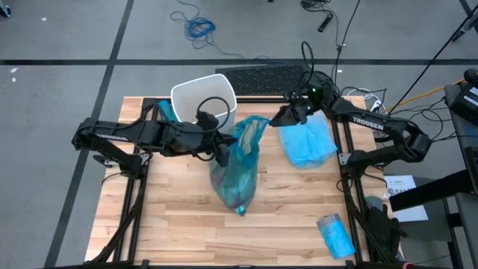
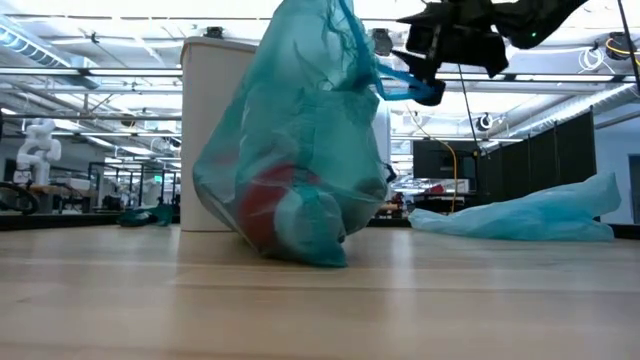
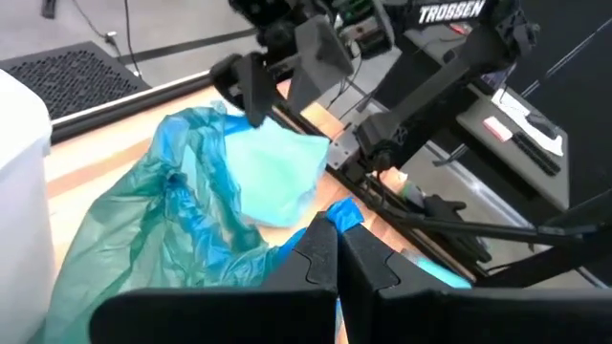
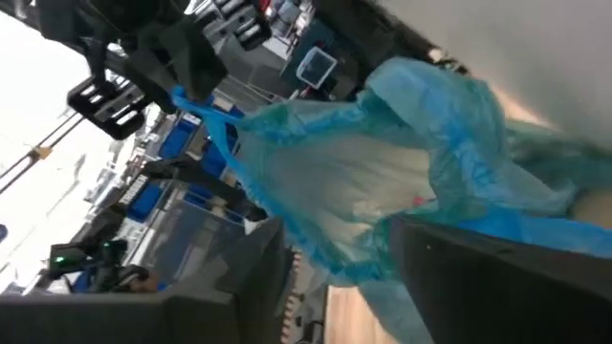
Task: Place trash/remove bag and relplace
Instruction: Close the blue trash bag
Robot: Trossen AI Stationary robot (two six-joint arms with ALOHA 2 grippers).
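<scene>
Pinching the filled teal bag (image 1: 237, 168) at mid-table with my clamped left gripper (image 1: 221, 152); my right gripper (image 1: 287, 114), fingers parted, is at its top edge; red trash (image 2: 275, 205) shows inside

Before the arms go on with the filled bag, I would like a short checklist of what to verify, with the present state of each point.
1. Filled teal bag is out of the white bin and rests on the table: ok.
2. Left pincer is shut on the bag's upper part: ok.
3. Right pincer has a grip on the bag's blue drawstring: cannot tell; it is at the bag's top.
4. Trash stays inside; a red shape shows through the plastic, nothing spilled: ok.
5. Spare blue bag lies flat beside the right arm: ok.
6. Bin is empty: cannot tell.
</scene>
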